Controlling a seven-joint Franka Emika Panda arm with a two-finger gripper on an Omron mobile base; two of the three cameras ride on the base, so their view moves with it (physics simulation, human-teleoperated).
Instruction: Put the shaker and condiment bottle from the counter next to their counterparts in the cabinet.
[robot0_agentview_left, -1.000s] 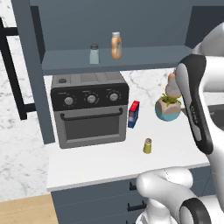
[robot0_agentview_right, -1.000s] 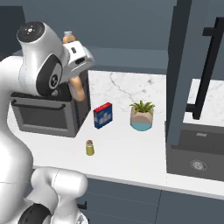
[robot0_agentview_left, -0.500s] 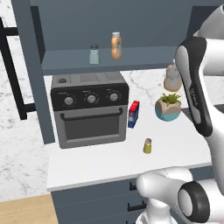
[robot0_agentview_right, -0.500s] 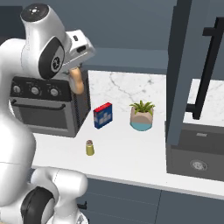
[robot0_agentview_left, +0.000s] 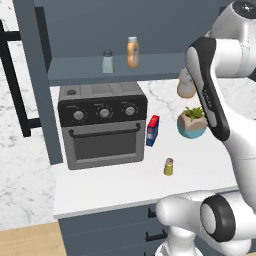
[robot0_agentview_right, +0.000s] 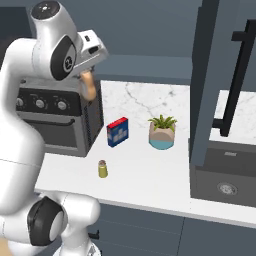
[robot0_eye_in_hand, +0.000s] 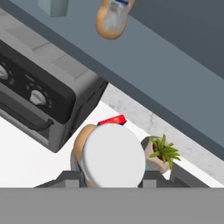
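- A home kitchen, rendered: a white surface (robot0_agentview_left: 120, 187) runs over dark slate-blue drawers (robot0_agentview_left: 110, 230).
- A grey countertop oven (robot0_agentview_left: 102, 125) with three knobs sits against the marble-veined backsplash (robot0_agentview_right: 145, 95).
- Above it, a slate-blue wall cabinet (robot0_agentview_left: 120, 67) with one long shelf carries a pale shaker (robot0_agentview_left: 107, 61) and an orange bottle (robot0_agentview_left: 132, 52).
- A potted plant (robot0_agentview_right: 162, 132) and a small blue-and-red box (robot0_agentview_right: 117, 131) stand on the surface.
- At the far right of the right base view, a sink basin (robot0_agentview_right: 225, 175) with a drain.
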